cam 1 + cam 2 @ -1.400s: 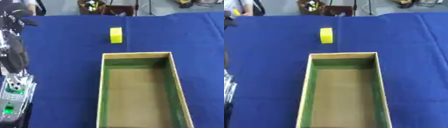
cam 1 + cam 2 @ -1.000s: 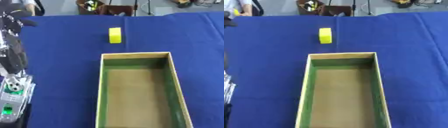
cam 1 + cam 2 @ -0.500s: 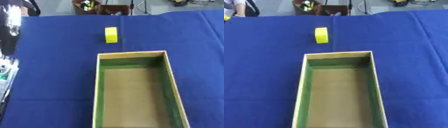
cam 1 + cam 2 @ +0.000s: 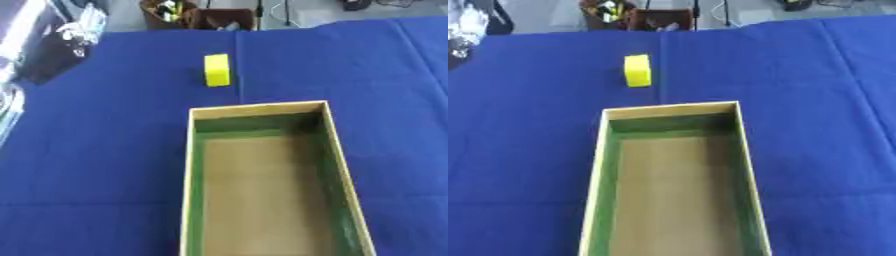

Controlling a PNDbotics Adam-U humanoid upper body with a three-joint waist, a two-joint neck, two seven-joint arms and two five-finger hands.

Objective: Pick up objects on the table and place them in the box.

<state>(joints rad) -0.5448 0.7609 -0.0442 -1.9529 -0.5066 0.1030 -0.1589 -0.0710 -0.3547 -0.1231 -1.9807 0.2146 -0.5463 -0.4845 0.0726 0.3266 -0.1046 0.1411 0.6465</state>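
Blue cloth (image 4: 105, 165) covering the table, clutter lying beyond its far edge. Left hand (image 4: 70, 42) blurring at the upper left — fingers impossible to read; right hand not showing. Yellow block (image 4: 217, 70) sitting just beyond the empty box (image 4: 188, 200) — best approaching from above, then lifting clear over the far wall.

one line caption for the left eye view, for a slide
Small yellow block on the blue tablecloth, just beyond the empty green-lined cardboard box.
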